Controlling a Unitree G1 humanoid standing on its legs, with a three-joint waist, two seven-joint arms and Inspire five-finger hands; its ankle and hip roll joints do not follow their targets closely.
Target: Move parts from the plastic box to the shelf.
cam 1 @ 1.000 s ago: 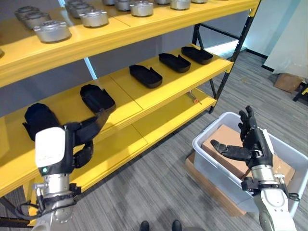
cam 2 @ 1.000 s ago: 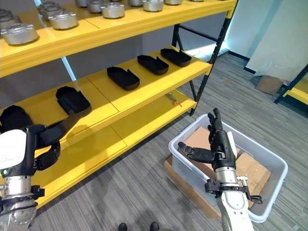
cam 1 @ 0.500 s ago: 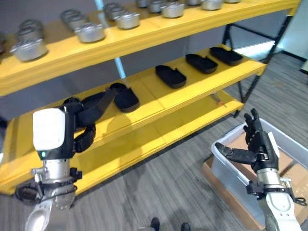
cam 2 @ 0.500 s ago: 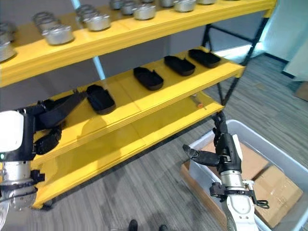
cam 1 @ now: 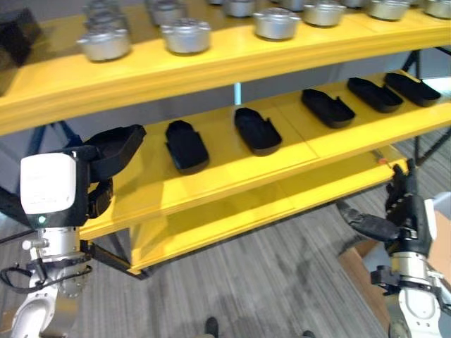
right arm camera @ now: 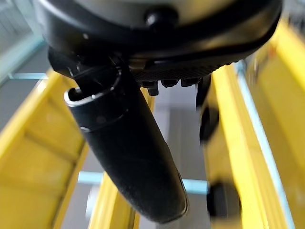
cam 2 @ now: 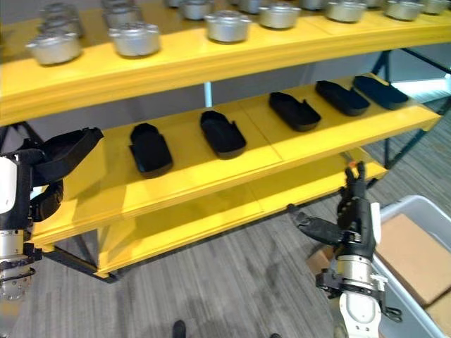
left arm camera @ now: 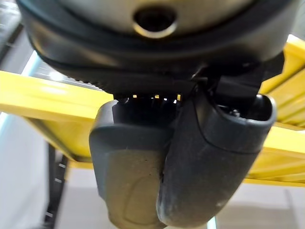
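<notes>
Shelf [cam 1: 232, 179] of yellow boards spans the scene in three tiers. The left hand [cam 1: 95, 169] is raised near the left end of the middle board, its fingers curled round a black part [cam 1: 116, 144] that it holds above that board; in the left wrist view the same part [left arm camera: 138, 176] lies against the thumb [left arm camera: 209, 167], which wraps its side. Five more black parts lie on the middle board in a row along it: one [cam 1: 187, 146] just beside the held part, the next [cam 1: 257, 130] close to it near the middle, a third [cam 1: 328, 107] further right, and two [cam 1: 375, 94] [cam 1: 410, 87] near the right end. They rest apart from each other, hollow side up. Grey round castings [cam 1: 184, 35] stand in a line on the top board, among them one [cam 1: 104, 42] toward the left and one [cam 1: 276, 22] right of the middle. The right hand [cam 2: 350, 224] hangs in front of the lower board's right end, holding nothing, with fingers straight and pointing up and the thumb [cam 2: 310, 224] spread out to the side; the right wrist view shows that thumb [right arm camera: 128, 157] extended. The plastic box [cam 2: 416, 282] stands on the floor at the lower right, behind that hand, with brown cardboard [cam 2: 402, 243] lying inside it.
</notes>
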